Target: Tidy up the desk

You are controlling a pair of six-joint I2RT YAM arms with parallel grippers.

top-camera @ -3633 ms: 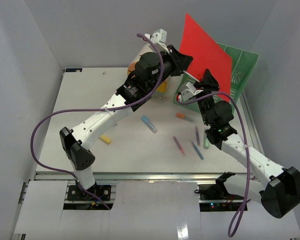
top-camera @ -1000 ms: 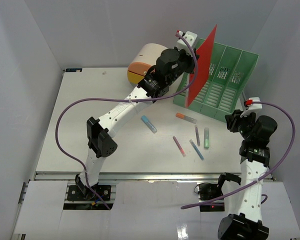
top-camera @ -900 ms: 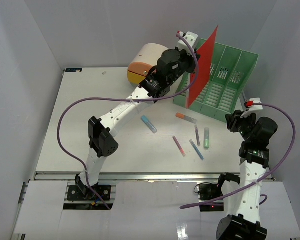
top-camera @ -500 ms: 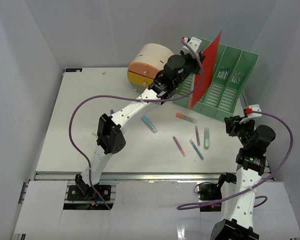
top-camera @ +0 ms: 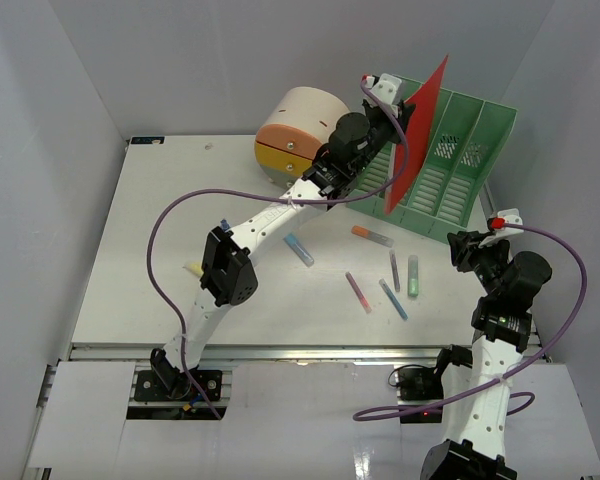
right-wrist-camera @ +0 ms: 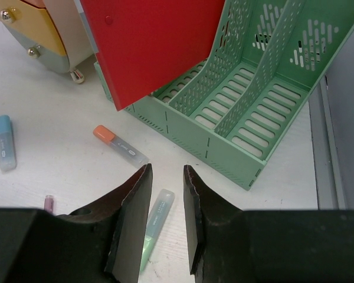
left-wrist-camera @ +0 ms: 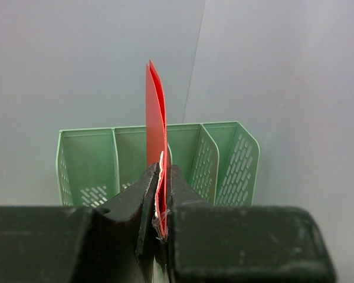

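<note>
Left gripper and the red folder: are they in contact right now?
Touching. The left wrist view shows the left gripper clamped on the lower edge of the red folder, with no gap on either side.

Bright, even light; soft shadows

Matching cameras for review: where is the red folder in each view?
Top external: red folder upper right, upright over the green file rack.
Left wrist: centre, edge-on, pinched by the left claw.
Right wrist: top centre, overlapping the rack's left end.
Shared landmark: the rack.
</note>
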